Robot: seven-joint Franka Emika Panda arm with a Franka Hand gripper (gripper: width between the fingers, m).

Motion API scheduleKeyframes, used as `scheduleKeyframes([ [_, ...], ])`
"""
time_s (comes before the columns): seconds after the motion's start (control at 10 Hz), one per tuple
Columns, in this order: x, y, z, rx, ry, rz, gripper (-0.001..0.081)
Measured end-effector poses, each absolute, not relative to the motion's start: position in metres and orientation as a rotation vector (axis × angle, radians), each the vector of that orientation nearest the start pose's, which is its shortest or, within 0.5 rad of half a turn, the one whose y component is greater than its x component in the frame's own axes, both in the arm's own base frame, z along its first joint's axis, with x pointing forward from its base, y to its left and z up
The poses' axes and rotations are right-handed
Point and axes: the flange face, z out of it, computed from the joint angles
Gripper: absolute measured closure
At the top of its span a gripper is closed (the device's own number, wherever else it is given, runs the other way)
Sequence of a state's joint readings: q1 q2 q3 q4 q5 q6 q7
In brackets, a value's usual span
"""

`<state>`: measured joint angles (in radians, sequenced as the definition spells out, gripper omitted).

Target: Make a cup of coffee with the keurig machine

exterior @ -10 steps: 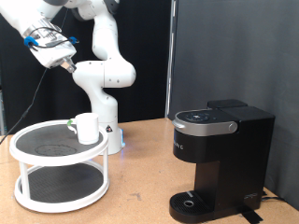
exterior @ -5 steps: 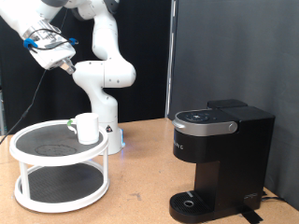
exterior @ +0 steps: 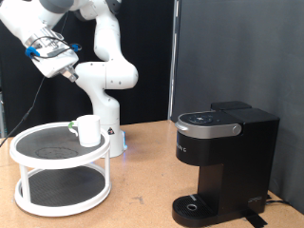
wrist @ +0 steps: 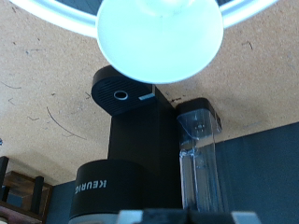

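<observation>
Arm folded high at the exterior view's upper left; gripper (exterior: 71, 72) hangs in the air, tilted down toward the exterior view's right, well above the shelf (exterior: 33, 155). Nothing shows between the fingers; the jaws are shut, and only a sliver of grey hardware shows at one edge of the wrist view.

Cup (exterior: 88, 130): small, plain white, cylindrical, upright on the shelf's top tier, near its rim toward the exterior view's right. A small green-rimmed handle juts from its side.

Shelf: round, two tiers, white rims and legs, dark matte discs.

Keurig (exterior: 224, 165): boxy matte black, silver top panel, lid down, round drip base, at the exterior view's right, well apart from the shelf. Wrist view shows its clear water tank (wrist: 199, 154).

Table (exterior: 142, 185): brown, scuffed board.
</observation>
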<state>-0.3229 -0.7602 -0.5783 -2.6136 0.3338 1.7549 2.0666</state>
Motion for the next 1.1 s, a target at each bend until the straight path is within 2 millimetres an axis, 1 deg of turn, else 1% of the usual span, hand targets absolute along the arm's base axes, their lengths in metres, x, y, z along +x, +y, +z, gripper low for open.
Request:
scheduleKeyframes([
  [0.6, 0.218, -0.239, 0.425, -0.313, 2.582, 0.731, 0.0802],
  [1.1, 0.219, -0.241, 0.403, -0.302, 2.603, 0.71, 0.0802],
])
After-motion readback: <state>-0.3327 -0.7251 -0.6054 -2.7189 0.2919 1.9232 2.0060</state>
